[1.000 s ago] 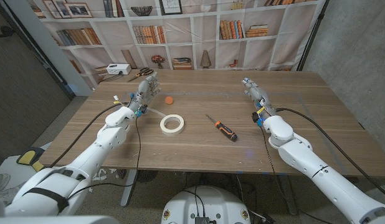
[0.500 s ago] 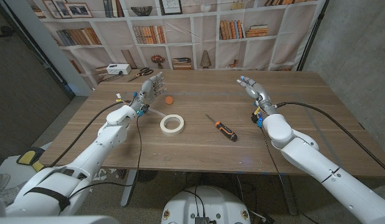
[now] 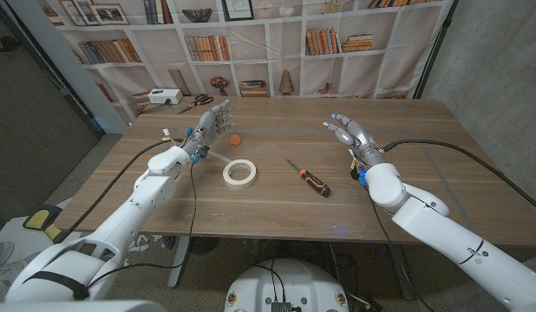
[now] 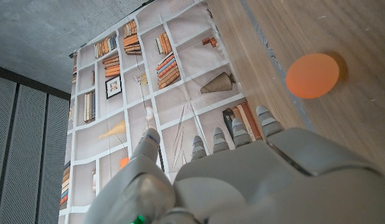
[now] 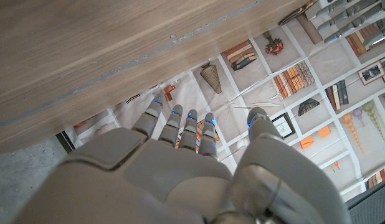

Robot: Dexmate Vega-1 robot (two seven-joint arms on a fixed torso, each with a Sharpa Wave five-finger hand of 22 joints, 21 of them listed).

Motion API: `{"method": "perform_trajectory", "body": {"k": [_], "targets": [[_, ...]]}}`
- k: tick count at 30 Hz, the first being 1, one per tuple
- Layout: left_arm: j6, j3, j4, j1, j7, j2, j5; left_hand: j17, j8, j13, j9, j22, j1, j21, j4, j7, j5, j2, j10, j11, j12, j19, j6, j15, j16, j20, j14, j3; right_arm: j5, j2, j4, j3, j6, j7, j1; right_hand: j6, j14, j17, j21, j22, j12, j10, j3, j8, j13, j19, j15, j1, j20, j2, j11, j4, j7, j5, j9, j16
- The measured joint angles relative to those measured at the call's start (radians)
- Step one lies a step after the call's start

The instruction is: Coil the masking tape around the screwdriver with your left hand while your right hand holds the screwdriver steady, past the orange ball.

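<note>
We see our left hand [image 4: 242, 180] from behind, fingers [image 4: 233, 132] spread and holding nothing. The orange ball [image 4: 312, 75] lies on the wooden table [image 4: 361, 124] just past them.

A wooden bench [image 3: 277, 195] with a plank-grain top carries a handful of items. A roll of masking tape [image 3: 239, 172] lies flat left of the middle, its open core facing up. Just right of the middle lies a screwdriver [image 3: 308, 178] with a black and orange handle, set at a slant, its metal shaft pointing toward the far edge and its handle toward the near edge. An orange ball [image 3: 236, 138] sits nearer the far edge, beyond the tape and apart from it. At the far left corner rest a white box [image 3: 163, 97] and a pair of scissors [image 3: 195, 101], side by side along the far edge.
</note>
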Motion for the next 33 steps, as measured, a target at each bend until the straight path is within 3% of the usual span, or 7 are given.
{"method": "perform_trajectory", "body": {"k": [8,15,16,23,24,29,33], "targets": [[0.016,-0.002,-0.038,0.019,0.01,0.007,0.006,0.0,0.0,0.0,0.0,0.0,0.0,0.0,0.0,0.0,0.0,0.0,0.011,0.0,0.0,0.0,0.004,-0.001,0.0,0.0,0.009,0.0,-0.099,-0.042,-0.09,-0.056,-0.154,0.046,0.0,0.005,0.005,0.0,0.0,0.0,0.0,0.005,0.0,0.0,0.005,0.0,-0.006,0.005,0.0,0.005,-0.005,0.0,-0.005,0.0,0.0,0.0],[0.016,-0.003,-0.059,0.03,0.01,0.008,0.006,0.005,0.0,0.005,0.0,0.0,0.0,0.0,0.0,0.0,0.0,0.0,0.011,0.0,0.0,0.005,0.004,-0.001,0.0,-0.005,0.009,0.0,-0.176,-0.042,-0.09,-0.056,-0.277,0.097,0.0,0.001,0.012,0.0,0.0,0.0,0.006,0.016,0.0,0.0,0.005,0.011,-0.016,0.012,0.0,0.012,-0.008,0.0,-0.009,0.0,0.0,0.004],[0.025,-0.003,-0.061,0.031,0.015,0.008,0.008,0.005,0.0,0.005,0.0,0.0,0.0,0.0,0.0,0.0,0.0,0.0,0.011,0.0,0.0,0.005,0.004,-0.001,0.0,-0.005,0.009,0.0,-0.19,-0.073,-0.156,-0.12,-0.3,0.108,0.021,0.001,0.012,0.0,0.0,0.0,0.006,0.018,0.0,0.0,0.005,0.011,-0.017,0.012,0.0,0.012,-0.007,0.0,-0.009,0.0,0.0,0.004],[0.026,-0.002,-0.073,0.035,0.016,0.009,0.009,0.005,0.0,0.005,0.0,0.0,0.0,0.004,0.0,0.0,0.0,0.0,0.011,0.0,0.0,0.011,0.004,0.002,0.0,0.0,0.013,0.0,-0.266,-0.078,-0.167,-0.135,-0.418,0.169,0.028,0.005,0.016,0.002,0.006,0.0,0.006,0.018,0.0,0.0,0.005,0.011,-0.02,0.014,0.0,0.015,-0.007,0.0,-0.005,0.0,0.0,0.007],[0.031,-0.002,-0.074,0.035,0.016,0.009,0.011,0.005,0.0,0.005,0.0,0.0,0.0,0.004,0.0,0.0,0.0,0.0,0.011,0.0,0.0,0.011,0.004,0.002,0.0,0.0,0.013,0.0,-0.28,-0.096,-0.207,-0.203,-0.438,0.181,0.065,0.009,0.016,0.004,0.008,0.0,0.006,0.023,0.0,0.0,0.005,0.013,-0.02,0.014,0.002,0.015,-0.012,0.0,-0.009,0.0,0.0,0.007],[0.034,0.0,-0.076,0.035,0.016,0.008,0.012,0.005,0.0,0.005,0.0,0.003,0.0,0.004,0.0,0.0,0.0,0.0,0.011,0.0,0.0,0.011,0.004,0.002,0.0,0.0,0.013,0.0,-0.333,-0.11,-0.234,-0.279,-0.512,0.231,0.111,0.013,0.021,0.005,0.008,0.0,0.006,0.03,0.0,0.0,0.005,0.021,-0.025,0.014,0.0,0.014,-0.005,0.0,-0.013,0.0,0.0,0.007],[0.034,0.002,-0.076,0.035,0.016,0.007,0.012,0.005,0.0,0.005,0.0,0.004,0.0,0.004,0.0,0.0,0.0,0.0,0.011,0.0,0.0,0.011,0.004,0.002,0.0,0.0,0.013,0.0,-0.37,-0.111,-0.235,-0.284,-0.564,0.269,0.115,0.013,0.026,0.005,0.008,0.0,0.006,0.03,0.0,0.0,0.005,0.021,-0.031,0.014,0.0,0.014,-0.005,0.0,-0.013,0.0,0.0,0.007]]}}
